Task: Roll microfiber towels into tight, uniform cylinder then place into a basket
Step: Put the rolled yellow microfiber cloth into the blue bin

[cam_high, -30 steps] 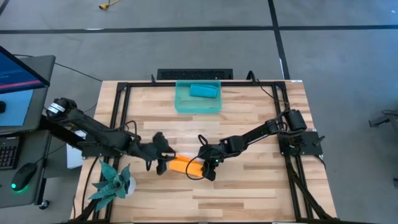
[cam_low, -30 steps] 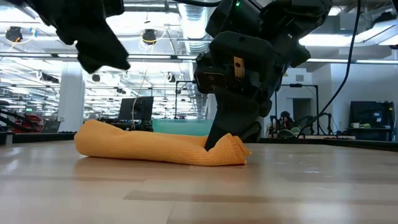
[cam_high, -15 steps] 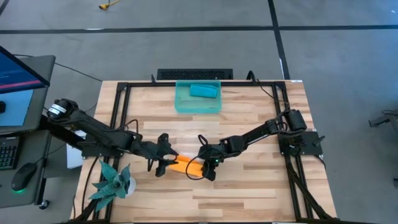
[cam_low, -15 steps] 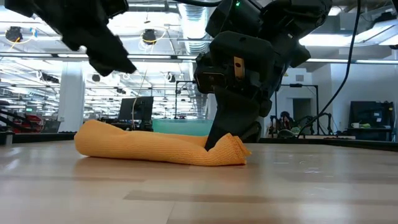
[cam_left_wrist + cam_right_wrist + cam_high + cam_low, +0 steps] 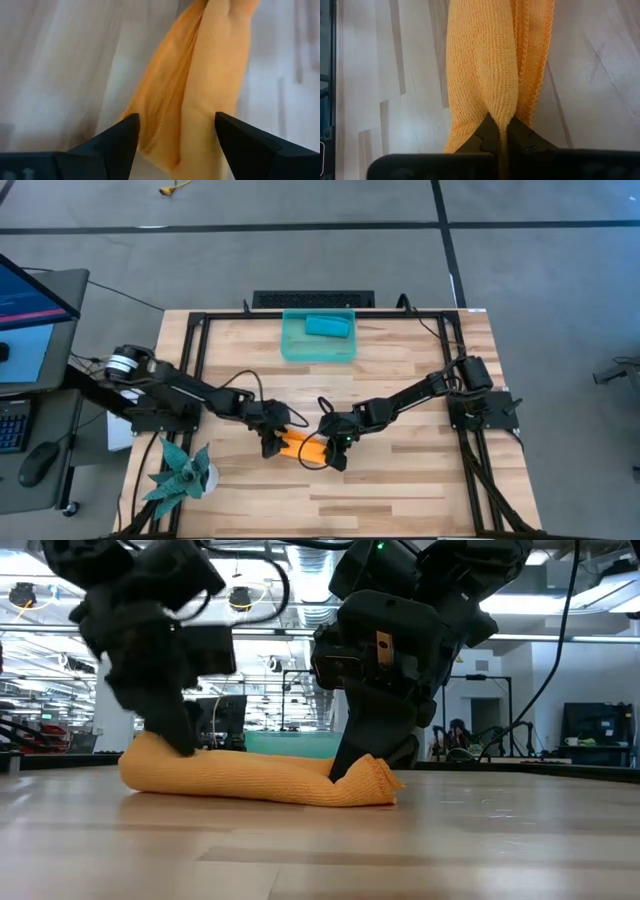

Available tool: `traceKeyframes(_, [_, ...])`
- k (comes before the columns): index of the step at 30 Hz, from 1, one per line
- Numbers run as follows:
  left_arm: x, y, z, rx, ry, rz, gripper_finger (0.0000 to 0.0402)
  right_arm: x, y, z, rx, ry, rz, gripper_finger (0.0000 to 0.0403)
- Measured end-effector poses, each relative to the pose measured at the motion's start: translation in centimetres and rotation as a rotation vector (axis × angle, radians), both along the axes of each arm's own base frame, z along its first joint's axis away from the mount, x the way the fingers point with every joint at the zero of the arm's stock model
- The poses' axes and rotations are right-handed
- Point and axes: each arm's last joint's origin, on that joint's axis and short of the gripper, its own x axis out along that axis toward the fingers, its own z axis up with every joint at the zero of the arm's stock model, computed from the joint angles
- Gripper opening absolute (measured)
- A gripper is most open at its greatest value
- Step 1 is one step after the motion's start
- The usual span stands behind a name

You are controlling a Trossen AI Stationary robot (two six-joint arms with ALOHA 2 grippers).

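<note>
The orange towel (image 5: pixel 300 447) lies on the table as a loose roll, running left to right; it also shows in the low view (image 5: pixel 250 778). My right gripper (image 5: pixel 333 452) is shut on its right end. My left gripper (image 5: pixel 274 442) stands open at the roll's left end, one finger on each side of that end (image 5: pixel 170 125). I cannot tell whether those fingers touch the cloth. The teal-blue towel (image 5: pixel 327 326) lies rolled inside the basket (image 5: pixel 292 348) at the table's far middle. My right gripper pinches a raised fold of the orange roll's right end (image 5: pixel 496 107) between its two fingers. The fingers slant down from the table's right side and lie along the roll. The roll rests on the table, with its right end (image 5: pixel 372 778) bunched up at the fingers.
A green spiky plant (image 5: pixel 180 470) stands at the near left corner. A black metal frame (image 5: pixel 196 330) borders the table's left, far and right sides. A keyboard (image 5: pixel 313 299) lies beyond the far edge. The wood near the front edge (image 5: pixel 400 500) is bare.
My left gripper has come down to the roll's left end, tipping steeper. The orange towel and my right gripper have kept still.
</note>
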Motion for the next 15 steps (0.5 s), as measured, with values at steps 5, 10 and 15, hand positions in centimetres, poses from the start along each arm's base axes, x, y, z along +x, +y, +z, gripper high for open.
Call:
traceKeyframes(5, [0.5, 0.1, -1.7, 0.004, 0.047, -0.004, 0.0249, 0.0, 0.0, 0.0, 0.0, 0.003, 0.0, 0.0021])
traceKeyframes(10, [0.5, -0.2, -2.1, 0.004, 0.052, -0.012, 0.0246, 0.0, 0.0, 0.0, 0.0, 0.003, 0.0, 0.0026])
traceKeyframes(15, [0.5, -1.3, -1.9, -0.034, 0.034, -0.067, 0.0191, 0.0, -0.1, 0.0, -0.002, 0.004, -0.003, 0.002])
